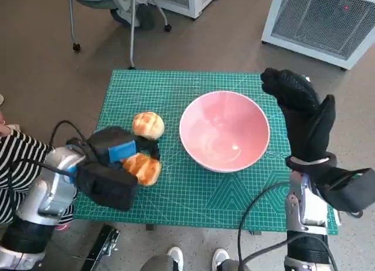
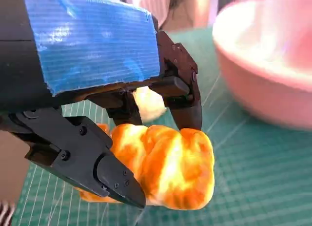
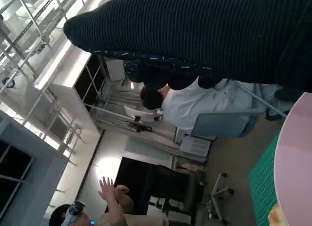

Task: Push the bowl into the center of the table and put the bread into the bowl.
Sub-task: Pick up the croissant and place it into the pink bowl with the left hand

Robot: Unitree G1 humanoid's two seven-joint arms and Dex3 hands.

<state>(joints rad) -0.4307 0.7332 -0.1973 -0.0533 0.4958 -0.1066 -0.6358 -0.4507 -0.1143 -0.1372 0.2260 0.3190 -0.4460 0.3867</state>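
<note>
Under left hand (image 2: 146,133): golden (seemingly lumpy) bread (image 2: 165,170).

The bowl (image 1: 224,130) stands on the tabletop (image 1: 176,86), a little right of its middle. Left of the bowl lie two pieces of bread: the far bread (image 1: 148,125) just beside the bowl's rim, the near bread (image 1: 142,168) closer to the robot. The left hand (image 1: 112,147) sits left of the bowl, over the near bread, its fingers (image 2: 187,104) seemingly touching it. The right hand (image 1: 300,110) stands right of the bowl, beside its rim.
</note>
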